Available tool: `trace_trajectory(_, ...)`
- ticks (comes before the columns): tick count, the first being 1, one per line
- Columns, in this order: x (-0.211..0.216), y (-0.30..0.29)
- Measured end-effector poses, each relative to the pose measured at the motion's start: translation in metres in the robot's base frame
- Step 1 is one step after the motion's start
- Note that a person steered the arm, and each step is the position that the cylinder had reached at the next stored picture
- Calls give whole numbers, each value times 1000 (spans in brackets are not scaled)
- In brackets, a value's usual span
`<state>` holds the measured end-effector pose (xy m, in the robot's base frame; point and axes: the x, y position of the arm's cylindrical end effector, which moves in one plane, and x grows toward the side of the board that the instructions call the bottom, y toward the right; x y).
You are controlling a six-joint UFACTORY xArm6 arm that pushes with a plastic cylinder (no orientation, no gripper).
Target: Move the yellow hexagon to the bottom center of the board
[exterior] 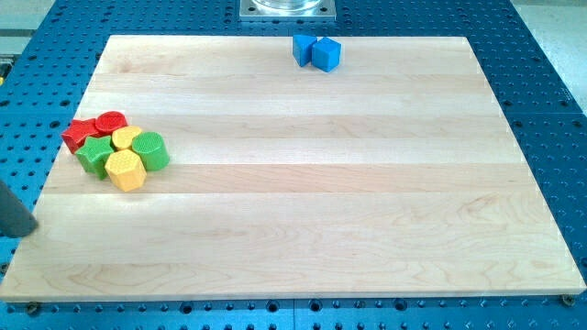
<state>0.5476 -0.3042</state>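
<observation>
The yellow hexagon lies at the lower right of a tight cluster near the board's left edge. It touches a green cylinder on its upper right and a green block on its left. A second yellow block, a red cylinder and a red block sit behind them. My dark rod enters from the view's left edge. My tip is at the board's left edge, below and left of the cluster, touching no block.
Two blue blocks sit touching at the board's top centre. The arm's metal base shows at the view's top. The wooden board lies on a blue perforated table.
</observation>
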Motion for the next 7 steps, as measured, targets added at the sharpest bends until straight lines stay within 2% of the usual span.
trace_trajectory(4,-13,-1)
trace_trajectory(5,-28,-1)
trace_trajectory(6,-45,26)
trace_trajectory(7,-86,34)
